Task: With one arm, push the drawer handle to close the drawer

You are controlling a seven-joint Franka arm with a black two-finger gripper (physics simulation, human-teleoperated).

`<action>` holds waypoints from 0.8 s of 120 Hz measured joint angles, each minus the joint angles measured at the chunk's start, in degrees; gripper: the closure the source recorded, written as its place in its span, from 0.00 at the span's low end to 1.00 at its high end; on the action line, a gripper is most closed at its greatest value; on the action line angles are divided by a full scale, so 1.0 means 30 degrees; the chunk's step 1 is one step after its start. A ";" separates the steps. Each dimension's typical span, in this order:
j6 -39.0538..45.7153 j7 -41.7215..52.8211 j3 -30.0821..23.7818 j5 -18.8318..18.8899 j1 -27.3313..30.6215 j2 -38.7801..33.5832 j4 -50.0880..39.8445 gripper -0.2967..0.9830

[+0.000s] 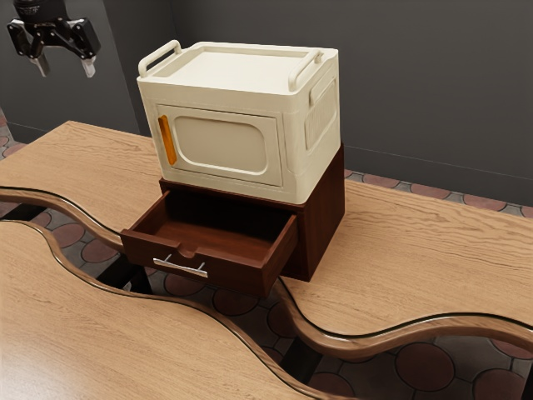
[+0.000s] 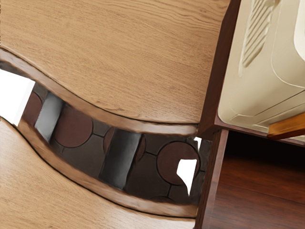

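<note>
Gripper point(image 1: 65, 67) black, with angular, jointed linkages on both sides; fingertips point(image 1: 89, 68) pale grey, narrow; wrist mount point(image 1: 37, 11) above dark and rounded, bearing a faint light marking.

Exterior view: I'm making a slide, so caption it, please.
Open gripper hovers away from the open drawer below a cream cabinet.

Plain dark-grey walls point(image 1: 433, 92) rise behind a light-brown, wood-grained tabletop point(image 1: 408, 258), split by a winding gap with rounded, wavy wooden edges. Below, a floor of dark-grey tiles with round reddish-brown insets point(image 1: 425, 366) appears through the opening, crossed by broad black supports point(image 2: 121, 160). Soft light leaves a pale sheen on the tabletop's near section, at the exterior view's lower left.
</note>
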 joint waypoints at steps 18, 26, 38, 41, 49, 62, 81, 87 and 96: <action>-0.0726 -0.0091 -0.0184 0.0612 -0.0317 -0.0404 0.3798 0.25; -0.0814 -0.0184 0.0273 0.0976 -0.1388 -0.0382 0.4795 0.25; -0.0496 -0.0202 0.1679 0.0549 -0.4405 -0.0770 0.2040 0.25; -0.0418 -0.0055 0.1929 0.0263 -0.5339 -0.1590 0.0422 0.25; 0.0445 0.0308 0.1886 -0.0111 -0.5969 -0.5302 -0.6547 0.25; 0.2575 0.0139 -0.4195 0.0445 0.2039 -1.0427 -1.7366 0.25; 0.5423 -0.0775 -0.5927 0.0363 0.2854 -0.8458 -2.1658 0.25; 0.6808 -0.1048 -0.5991 0.0268 0.2292 -0.7269 -2.1904 0.25; 0.9379 -0.1353 -0.6020 0.0201 0.1396 -0.6202 -2.2348 0.25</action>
